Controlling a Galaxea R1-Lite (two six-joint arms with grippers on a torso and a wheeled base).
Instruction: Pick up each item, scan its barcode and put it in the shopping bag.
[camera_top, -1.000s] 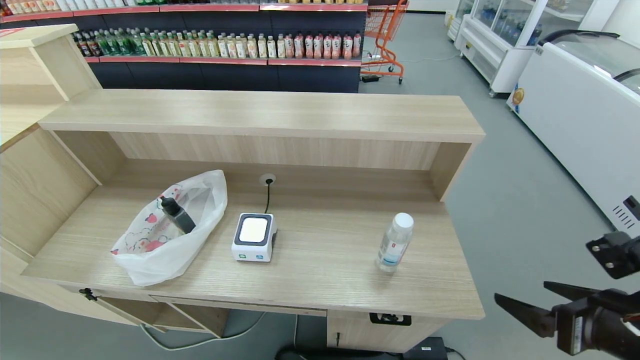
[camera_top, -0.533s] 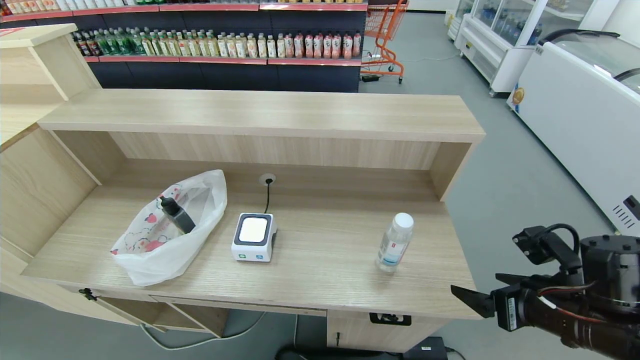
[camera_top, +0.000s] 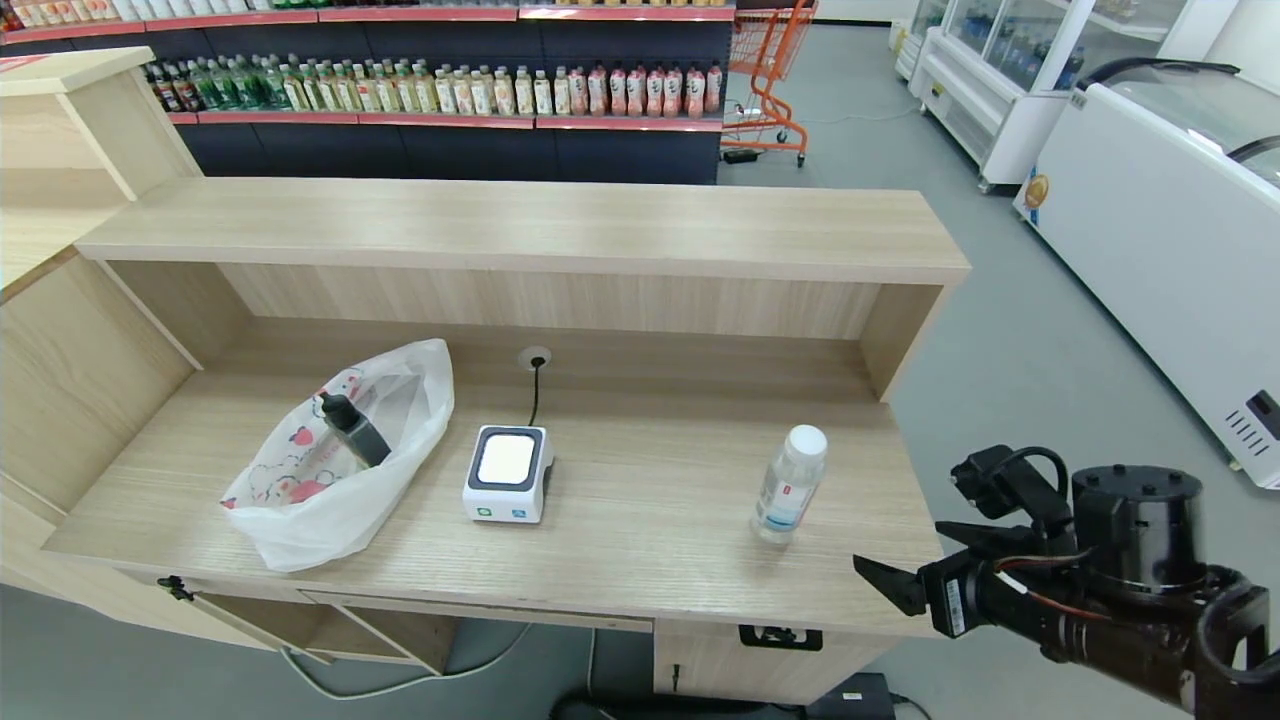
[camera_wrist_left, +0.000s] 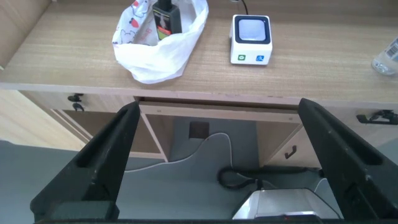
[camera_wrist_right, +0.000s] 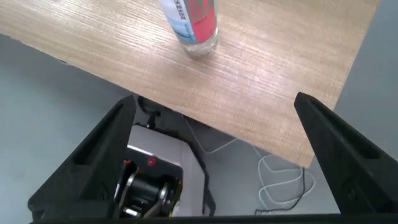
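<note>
Right gripper (camera_top: 900, 545) (jaws apart) hangs seemingly near bottle (camera_top: 790, 485).

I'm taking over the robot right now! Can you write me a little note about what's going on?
Left gripper open, empty, high before the counter front.
Right gripper open, empty, by the counter's right front corner, short of the clear bottle.
Done: dark bottle sits in the shopping bag, left of the scanner.
Left: grab the upright clear bottle, scan it, bag it.
</note>
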